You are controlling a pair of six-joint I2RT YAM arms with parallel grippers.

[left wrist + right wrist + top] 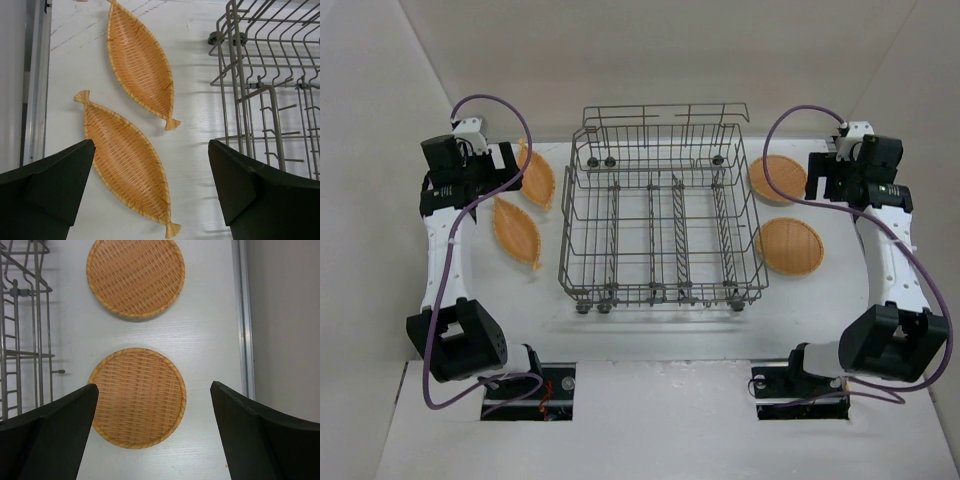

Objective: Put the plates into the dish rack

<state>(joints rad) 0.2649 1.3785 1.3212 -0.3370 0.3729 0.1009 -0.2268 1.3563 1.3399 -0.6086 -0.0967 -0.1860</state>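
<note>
The grey wire dish rack (pixel 660 225) stands mid-table with no plate in it. Two leaf-shaped woven orange plates (pixel 537 176) (pixel 517 233) lie flat to its left. Two round woven plates (pixel 777 178) (pixel 789 246) lie flat to its right. My left gripper (pixel 503 165) is open and empty, held high over the left pair; one leaf plate (pixel 127 160) shows between its fingers, the other (pixel 140 62) beyond. My right gripper (pixel 823 178) is open and empty above the right pair; one round plate (pixel 137 396) shows between its fingers, the other (pixel 136 276) beyond.
The rack's wire wall and a wheel (pixel 215 37) are at the right of the left wrist view; the rack's wall (pixel 20 330) is at the left of the right wrist view. White walls enclose the table; its side edges (pixel 37 75) (pixel 242 315) run close to the plates.
</note>
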